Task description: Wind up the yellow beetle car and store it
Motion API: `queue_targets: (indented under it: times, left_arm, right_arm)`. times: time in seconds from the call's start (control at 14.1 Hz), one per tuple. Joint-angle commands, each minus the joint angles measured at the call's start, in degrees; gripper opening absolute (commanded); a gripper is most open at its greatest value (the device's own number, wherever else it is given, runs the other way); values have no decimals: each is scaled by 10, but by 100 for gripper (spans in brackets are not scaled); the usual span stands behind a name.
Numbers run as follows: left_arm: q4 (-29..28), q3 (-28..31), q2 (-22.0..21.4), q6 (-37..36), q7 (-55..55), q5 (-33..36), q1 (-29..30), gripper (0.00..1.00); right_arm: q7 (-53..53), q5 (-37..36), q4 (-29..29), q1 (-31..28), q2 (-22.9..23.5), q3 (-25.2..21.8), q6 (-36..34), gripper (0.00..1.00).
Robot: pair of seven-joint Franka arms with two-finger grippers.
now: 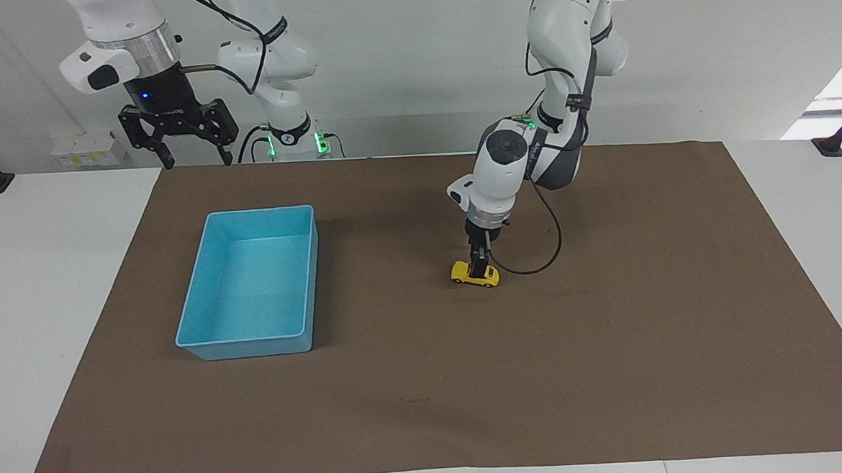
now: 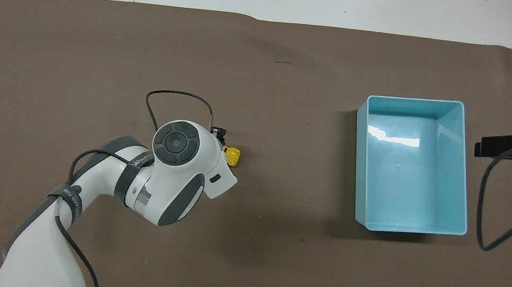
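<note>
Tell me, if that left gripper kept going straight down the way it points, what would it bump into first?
Most likely the yellow beetle car: the left gripper points straight down, open, right over it on the brown mat. Whether it already touches is unclear.
</note>
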Motion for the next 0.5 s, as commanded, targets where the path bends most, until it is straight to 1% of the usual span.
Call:
queue_targets:
  times: [0.0,0.07,0.14,0.28,0.36,0.43]
  left_arm:
    - [-5,14,0,15,-9,-1,-14,100]
    - [-3,14,0,15,-9,-1,-14,100]
    - [-5,14,0,14,-18,1,-14,96]
    - [-6,14,-1,9,-60,33,-19,46]
    - [-6,14,-1,6,-86,50,-19,15]
    - [-5,14,-2,0,-104,56,-19,0]
  right_arm:
    - [2,4,-10,-8,-11,4,-4,100]
    - [2,3,-10,-8,-11,3,-4,100]
    - [2,4,-10,-8,-11,3,-4,100]
    - [2,4,-10,-8,-11,2,-4,100]
    - [2,4,-10,-8,-11,2,-3,100]
    - [2,4,-10,-8,-11,2,-2,100]
